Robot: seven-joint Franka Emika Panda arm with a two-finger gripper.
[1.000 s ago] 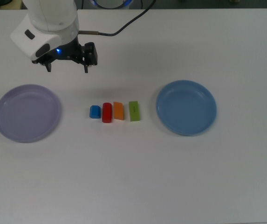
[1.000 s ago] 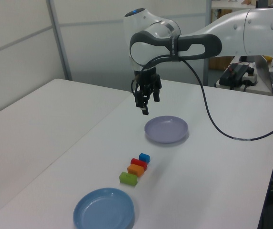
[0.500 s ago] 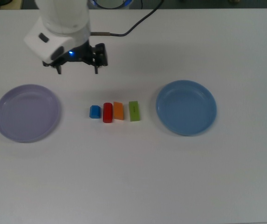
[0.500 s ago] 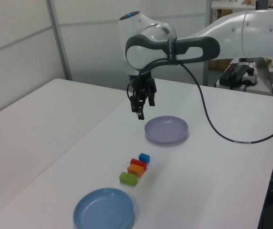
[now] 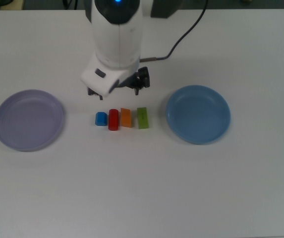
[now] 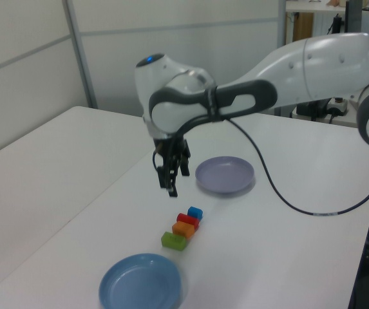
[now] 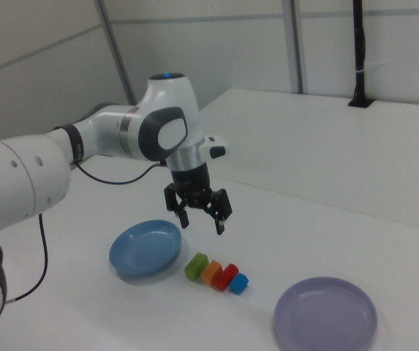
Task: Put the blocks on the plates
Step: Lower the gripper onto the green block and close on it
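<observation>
While hovering spread wide and empty, end effector (image 7: 199, 213) hanging just above the top view's upper side of 4 blocks (image 5: 121, 118) lying in a row on counter (image 5: 142, 188), long axes pointing toward it, between 2 plates (image 5: 28, 119).

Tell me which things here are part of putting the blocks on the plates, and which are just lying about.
Part of the job: blue block, red block, orange block, green block, lavender plate, blue plate, open gripper.

Lying about: nothing.
</observation>
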